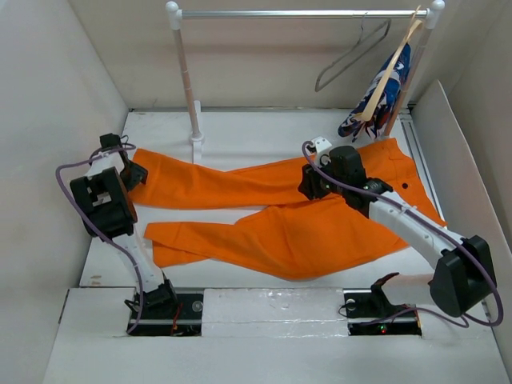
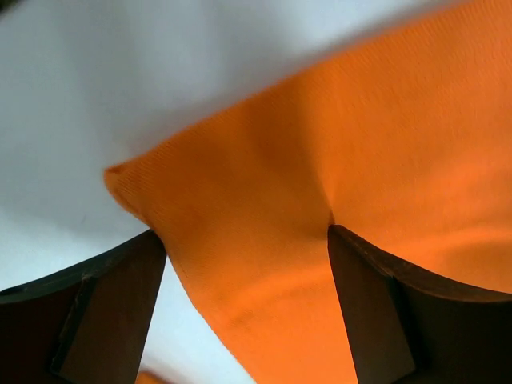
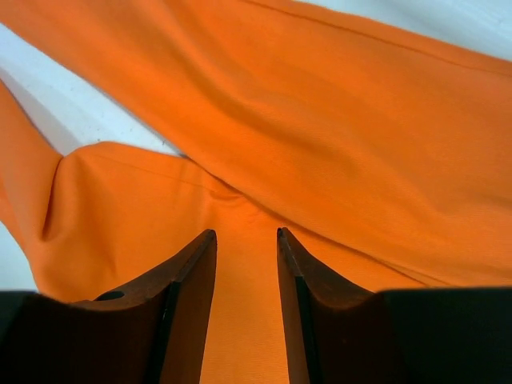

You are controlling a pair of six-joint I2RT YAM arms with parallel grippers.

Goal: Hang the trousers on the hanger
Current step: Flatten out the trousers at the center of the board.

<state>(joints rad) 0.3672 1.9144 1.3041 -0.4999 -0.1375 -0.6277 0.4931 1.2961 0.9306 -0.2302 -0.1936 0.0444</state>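
The orange trousers (image 1: 288, 224) lie flat on the white table (image 1: 264, 132), waistband to the right and the 2 legs reaching left. The left gripper (image 1: 134, 176) sits at the far leg's hem, its fingers (image 2: 104, 312) spread wide on either side of the cloth corner. The right gripper (image 1: 310, 186) is raised over where the legs meet; its fingers (image 3: 188, 312) stand narrowly apart with cloth between them, and I cannot tell if they pinch it. The grey wire hanger (image 1: 352, 52) hangs on the far rail (image 1: 304, 14), just left of a wooden hanger (image 1: 390, 68) carrying a blue patterned garment (image 1: 384, 100).
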